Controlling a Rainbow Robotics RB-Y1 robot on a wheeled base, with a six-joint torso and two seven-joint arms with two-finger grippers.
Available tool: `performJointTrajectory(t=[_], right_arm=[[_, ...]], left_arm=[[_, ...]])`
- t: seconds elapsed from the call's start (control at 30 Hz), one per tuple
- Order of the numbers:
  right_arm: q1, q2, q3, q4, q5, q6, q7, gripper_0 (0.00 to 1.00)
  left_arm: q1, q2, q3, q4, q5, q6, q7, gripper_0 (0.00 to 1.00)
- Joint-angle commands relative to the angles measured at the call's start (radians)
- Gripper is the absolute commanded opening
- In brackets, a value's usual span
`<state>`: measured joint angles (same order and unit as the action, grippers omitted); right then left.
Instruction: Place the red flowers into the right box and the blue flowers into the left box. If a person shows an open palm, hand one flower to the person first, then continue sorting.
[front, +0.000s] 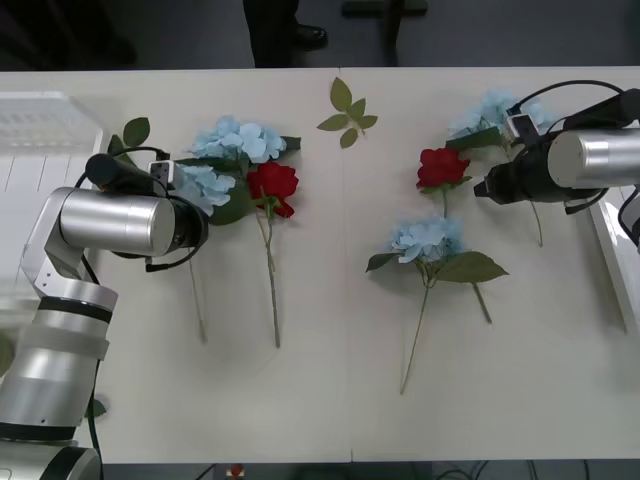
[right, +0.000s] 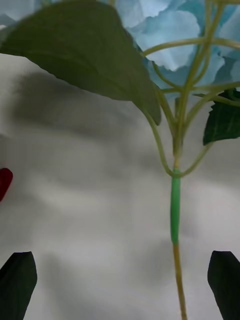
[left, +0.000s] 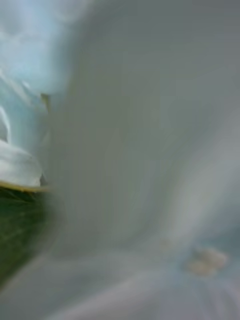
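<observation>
The right gripper (right: 120, 285) hangs low over the white table (front: 330, 400) at the upper right of the front view. Its two dark fingers (right: 17, 280) stand wide apart, and the thin green stem (right: 175, 210) of a pale-blue fluffy flower cluster (front: 495, 110) runs between them but nearer to one finger, touching neither. This seems to be the moment just before a grasp. To do it well, I think the gripper should shift sideways until the stem is centred, go a little lower, and close on the bare stem below the fork, not on the broad green leaf (right: 85, 55).

The left gripper (front: 170, 178) is at the left of the front view, pressed close among another pale-blue cluster (front: 205, 185); whether its fingers are open I cannot tell.

One deep-red rose (front: 272, 185) lies just beside that cluster, a second rose (front: 441, 167) lies near the right arm. The translucent-white ribbed tray (front: 40, 120) is at the far left, the white tray rim (front: 615, 260) at the far right.
</observation>
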<state>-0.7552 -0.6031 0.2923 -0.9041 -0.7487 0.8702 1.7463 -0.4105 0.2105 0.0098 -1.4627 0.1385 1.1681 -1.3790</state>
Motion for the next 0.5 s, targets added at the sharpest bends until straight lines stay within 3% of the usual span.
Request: performJointTrajectory(t=[0.03,0.13,0.2,0.23,0.27,0.4,0.5], right_arm=[[-0.033,0.011,-0.015,0.002,0.019,-0.011,-0.028,0.93],[-0.032,0.017,-0.015,0.002,0.028,-0.011,-0.028,0.71],[-0.032,0.020,-0.015,0.002,0.032,-0.011,-0.028,0.43],[-0.032,0.022,-0.015,0.004,0.034,-0.013,-0.028,0.35],[-0.032,0.026,-0.013,0.010,0.037,-0.016,-0.028,0.17],[-0.032,0.031,-0.015,0.011,0.045,-0.022,-0.028,0.02],[-0.032,0.031,-0.013,0.011,0.046,-0.022,-0.025,0.00]], left_arm=[[-0.027,0.036,0.009,-0.024,0.012,-0.005,-0.025,0.00],[-0.028,0.055,0.018,-0.082,0.021,0.048,-0.018,0.00],[-0.030,0.072,0.029,-0.156,0.030,0.122,-0.014,0.00],[-0.031,0.076,0.033,-0.179,0.035,0.143,-0.012,0.00],[-0.037,0.092,0.055,-0.231,0.061,0.202,-0.008,0.00],[-0.076,0.144,0.119,-0.352,0.133,0.355,0.000,0.00],[-0.113,0.194,0.165,-0.401,0.182,0.447,0.001,0.00]])
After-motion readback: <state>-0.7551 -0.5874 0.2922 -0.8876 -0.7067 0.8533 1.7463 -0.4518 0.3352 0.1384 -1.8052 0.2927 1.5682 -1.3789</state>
